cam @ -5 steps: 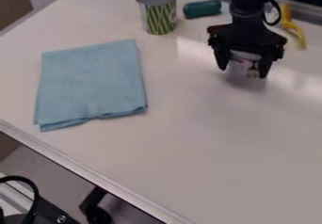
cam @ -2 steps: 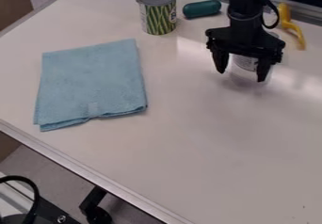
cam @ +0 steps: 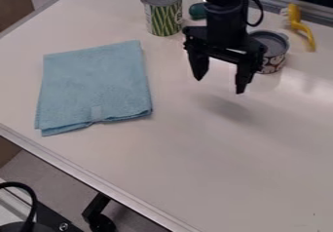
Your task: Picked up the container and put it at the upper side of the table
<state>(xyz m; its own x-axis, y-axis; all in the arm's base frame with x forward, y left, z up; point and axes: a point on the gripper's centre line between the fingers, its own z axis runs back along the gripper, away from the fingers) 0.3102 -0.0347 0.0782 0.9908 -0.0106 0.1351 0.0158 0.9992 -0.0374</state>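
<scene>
White table [cam: 195, 172] runs across most of this shot, so I'll use the patterned container [cam: 274, 63] as the landmark. Folded blue cloth [cam: 94, 87] is well off to the left of it. Big news is the black gripper [cam: 220, 84]: it had its fingers around the container a moment ago, and now it's slid off to the left, fingers spread and nothing between them. So yeah, it let go, and the pick and place looks basically done to me. Striped can [cam: 164, 17] is further back and left of the container. As for the container itself, it's upright on the table toward the upper side, just right of the gripper and a bit behind it, with the arm side of the gripper overlapping its left edge. Can't tell if they're touching there, so I'd lift straight up before swinging anywhere, otherwise it could get nudged. Smaller stuff: yellow thing [cam: 294, 16] behind and to the right of the container, green object [cam: 197, 10] behind and to the left, partly hidden by the arm.
</scene>
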